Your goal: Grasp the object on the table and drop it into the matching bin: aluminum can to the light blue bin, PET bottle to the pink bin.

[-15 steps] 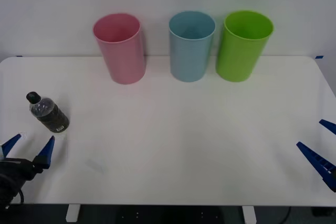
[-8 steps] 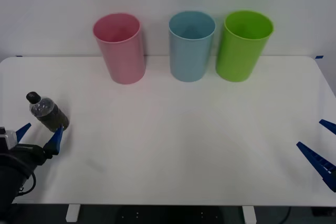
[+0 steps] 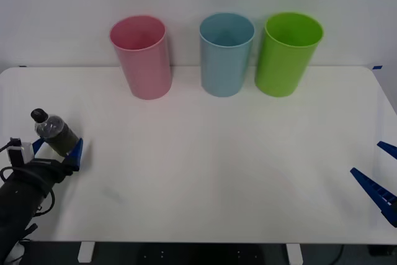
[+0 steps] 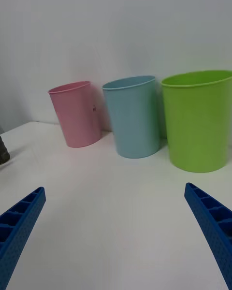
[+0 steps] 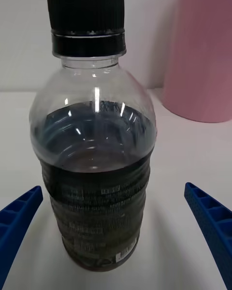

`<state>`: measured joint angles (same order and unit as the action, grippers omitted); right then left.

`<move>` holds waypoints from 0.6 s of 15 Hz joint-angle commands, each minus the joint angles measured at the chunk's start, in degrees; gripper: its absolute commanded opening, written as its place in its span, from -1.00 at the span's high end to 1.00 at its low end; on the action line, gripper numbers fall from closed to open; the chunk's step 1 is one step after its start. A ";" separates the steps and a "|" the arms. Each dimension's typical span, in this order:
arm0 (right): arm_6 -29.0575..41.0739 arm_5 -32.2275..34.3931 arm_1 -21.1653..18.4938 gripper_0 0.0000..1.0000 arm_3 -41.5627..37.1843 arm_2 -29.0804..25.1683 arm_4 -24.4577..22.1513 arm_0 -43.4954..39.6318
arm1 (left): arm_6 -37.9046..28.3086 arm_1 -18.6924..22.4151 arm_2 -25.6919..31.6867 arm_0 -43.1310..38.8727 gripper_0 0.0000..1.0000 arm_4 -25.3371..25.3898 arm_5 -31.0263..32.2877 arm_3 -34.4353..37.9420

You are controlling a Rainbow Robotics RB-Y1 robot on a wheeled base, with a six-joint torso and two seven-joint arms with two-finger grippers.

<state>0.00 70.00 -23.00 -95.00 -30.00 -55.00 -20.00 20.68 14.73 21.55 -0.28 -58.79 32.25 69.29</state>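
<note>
Your left gripper (image 3: 57, 151) sits low at the tabletop's (image 3: 205, 153) left edge, toward the near corner, fingers (image 5: 210, 222) spread wide with one on each side of the bottle (image 3: 56, 134); neither finger touches it. The bottle stands upright on the tabletop near the left edge, black cap (image 5: 86, 10) on, apparently empty, dark label (image 5: 94, 217) wrapped round the lower half. Along the far edge you have three bins in a row: pink bin (image 3: 142, 57) toward the left, light blue bin (image 3: 226, 54) in the middle, green bin (image 3: 288, 53) just beside it on the right. Your right gripper (image 3: 379, 175) rests at the right edge near the front corner, fingers (image 4: 212, 227) spread apart and holding nothing, well away from the bottle.
</note>
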 commanded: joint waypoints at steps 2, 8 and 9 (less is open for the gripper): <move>0.00 0.00 0.00 -1.00 0.00 0.00 0.00 0.00 | 0.23 -1.64 0.60 1.86 -1.00 -1.67 -2.28 -0.12; 0.00 0.00 0.00 -1.00 0.00 0.00 0.00 0.00 | 1.11 -1.64 0.60 5.37 -1.00 -1.67 -3.33 -3.63; 0.00 0.00 0.00 -1.00 0.00 0.00 0.00 0.00 | 1.11 -1.64 0.60 5.46 -1.00 -1.76 -3.33 -3.63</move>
<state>0.00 70.00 -23.00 -95.00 -30.00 -55.00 -20.00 21.79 13.09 22.14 5.11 -60.50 28.91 65.66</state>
